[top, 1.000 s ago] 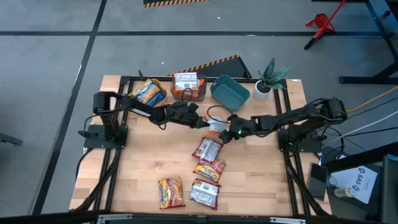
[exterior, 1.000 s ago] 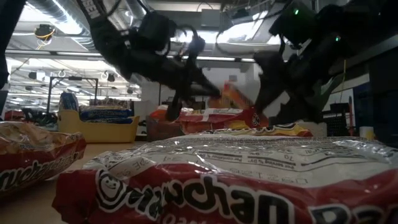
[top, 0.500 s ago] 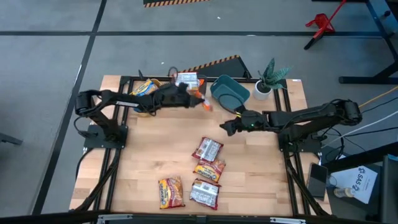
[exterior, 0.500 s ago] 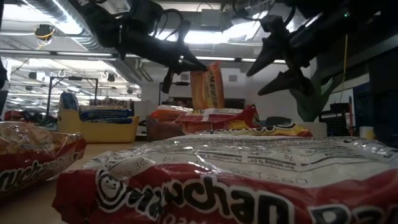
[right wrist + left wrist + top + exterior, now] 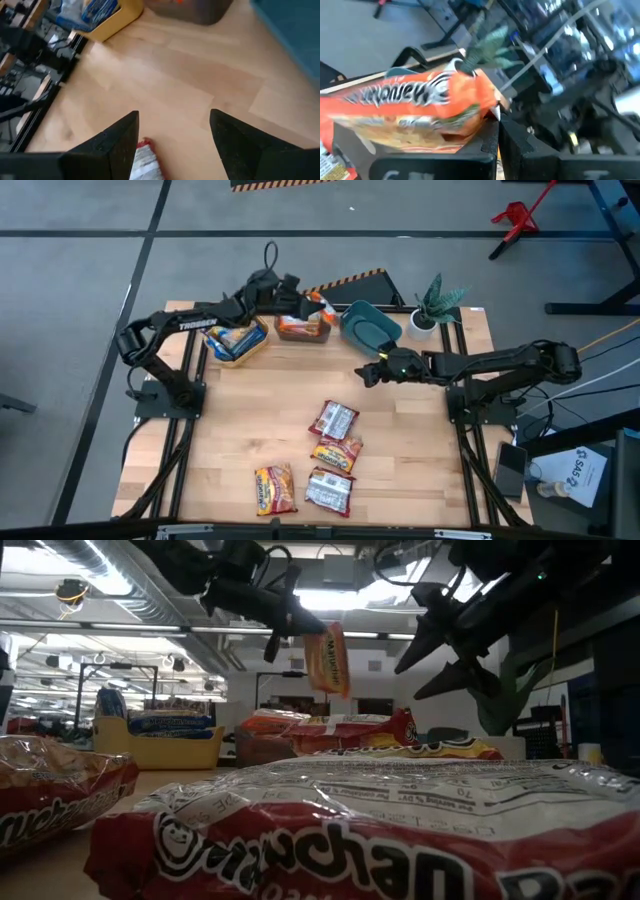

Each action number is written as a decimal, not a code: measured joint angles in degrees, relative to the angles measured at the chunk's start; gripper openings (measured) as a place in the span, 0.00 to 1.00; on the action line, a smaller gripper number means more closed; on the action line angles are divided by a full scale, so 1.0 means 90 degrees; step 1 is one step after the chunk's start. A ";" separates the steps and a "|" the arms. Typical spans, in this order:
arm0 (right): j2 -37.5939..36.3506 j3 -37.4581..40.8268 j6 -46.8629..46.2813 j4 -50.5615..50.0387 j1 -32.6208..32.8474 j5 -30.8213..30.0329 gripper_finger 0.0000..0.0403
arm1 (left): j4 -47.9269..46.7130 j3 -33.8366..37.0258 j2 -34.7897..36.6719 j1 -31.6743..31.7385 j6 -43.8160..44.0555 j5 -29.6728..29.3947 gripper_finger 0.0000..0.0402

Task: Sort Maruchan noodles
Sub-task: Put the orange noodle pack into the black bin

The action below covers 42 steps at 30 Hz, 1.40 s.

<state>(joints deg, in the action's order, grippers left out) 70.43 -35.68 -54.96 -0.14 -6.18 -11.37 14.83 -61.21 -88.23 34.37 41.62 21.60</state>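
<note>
High view, left gripper [image 5: 312, 301] clamping orange packet [image 5: 322, 307] above brown bin [image 5: 302, 329], right gripper [image 5: 367, 374] spread wide.

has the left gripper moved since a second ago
Yes. In the high view the left gripper, shut on an orange noodle packet, has travelled from mid-table toward the far edge and now sits beside the teal bin, over the brown bin.

The left gripper [image 5: 496, 116] is closed on an orange-and-white printed plastic noodle packet [image 5: 415, 112], pinched at one end between the dark fingers [image 5: 517, 142]. Background beyond is blurred.
</note>
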 joint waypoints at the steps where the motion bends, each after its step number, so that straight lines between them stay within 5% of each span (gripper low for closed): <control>1: 0.0000 0.0000 0.0010 0.0002 -0.0076 -0.0026 0.58 | -0.0175 -0.0113 -0.0019 0.0052 -0.0156 0.0163 0.00; 8: 0.0000 0.0002 0.0538 0.0066 -0.0857 0.0053 0.58 | -0.0651 -0.0296 -0.0278 0.0446 -0.0753 0.1134 0.00; 15: 0.0002 0.0002 0.0774 0.0067 -0.1307 0.0287 0.58 | -0.0714 -0.0304 -0.0628 0.0928 -0.1192 0.1367 0.00; 32: 0.0672 -0.0022 0.0824 0.1124 -0.1330 0.0509 0.58 | -0.0744 -0.0301 -0.0797 0.1545 -0.1903 0.2547 0.00; 42: 0.1379 -0.1187 0.1856 0.0784 -0.1330 0.0281 0.58 | -0.0750 -0.0301 -0.0805 0.1459 -0.2894 0.2790 0.00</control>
<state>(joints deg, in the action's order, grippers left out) 82.84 -46.37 -38.26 6.92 -18.15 -8.83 8.08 -63.92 -95.48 47.50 15.57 46.71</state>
